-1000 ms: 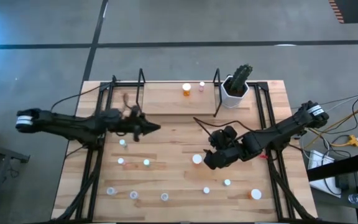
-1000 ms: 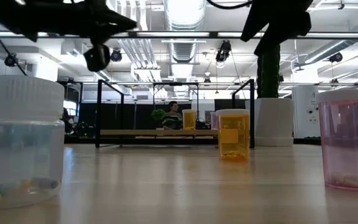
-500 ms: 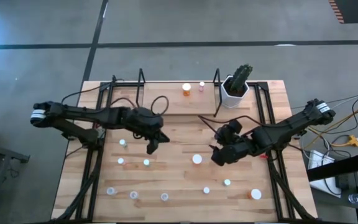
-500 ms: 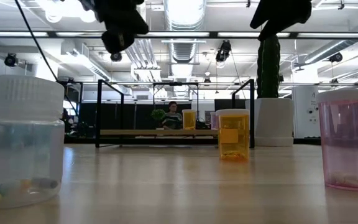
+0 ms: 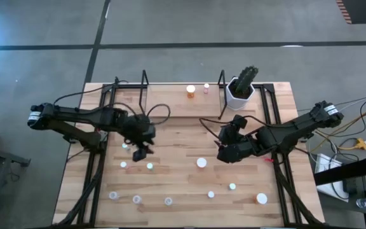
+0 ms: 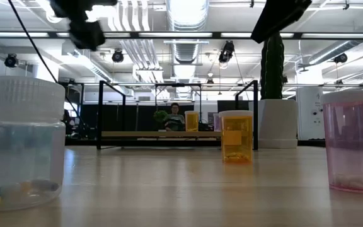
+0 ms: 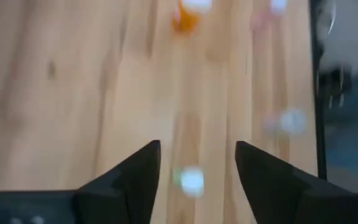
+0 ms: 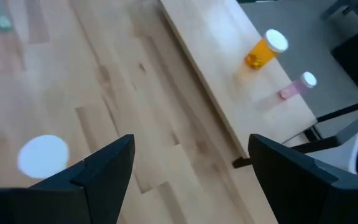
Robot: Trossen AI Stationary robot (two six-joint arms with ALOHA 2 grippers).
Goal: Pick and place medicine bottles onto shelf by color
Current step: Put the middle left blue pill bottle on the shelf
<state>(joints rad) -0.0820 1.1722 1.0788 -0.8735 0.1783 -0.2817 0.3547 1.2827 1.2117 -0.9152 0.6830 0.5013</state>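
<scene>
The shelf point(image 5: 183, 102) is a low light-wood board at the table's far side. On it stand an orange bottle point(image 5: 190, 91) and a small pink one point(image 5: 206, 88). Several white-capped bottles stand loose on the tabletop, among them point(image 5: 150, 166), point(image 5: 201, 163) and an orange one point(image 5: 261, 199). My left gripper point(image 5: 138, 154) hangs open above the left-centre, tipped downward. In its wrist view a small bottle point(image 7: 191, 180) shows on the table below the gap. My right gripper point(image 5: 222, 156) is open above the table's right-centre and holds nothing.
A white hexagonal pot with a cactus point(image 5: 241, 89) stands at the shelf's right end. Black wire uprights point(image 5: 143, 86) rise at the shelf's ends. In the low view a clear bottle point(image 6: 21, 151), an orange one point(image 6: 236, 135) and a pink one point(image 6: 348, 142) stand near the front edge.
My left gripper lay level, pointing toward the table's right. It has tipped downward, swung toward the near edge, drawn back a little to the left and lowered. My right gripper has shifted slightly toward the far edge. No bottle has moved.
</scene>
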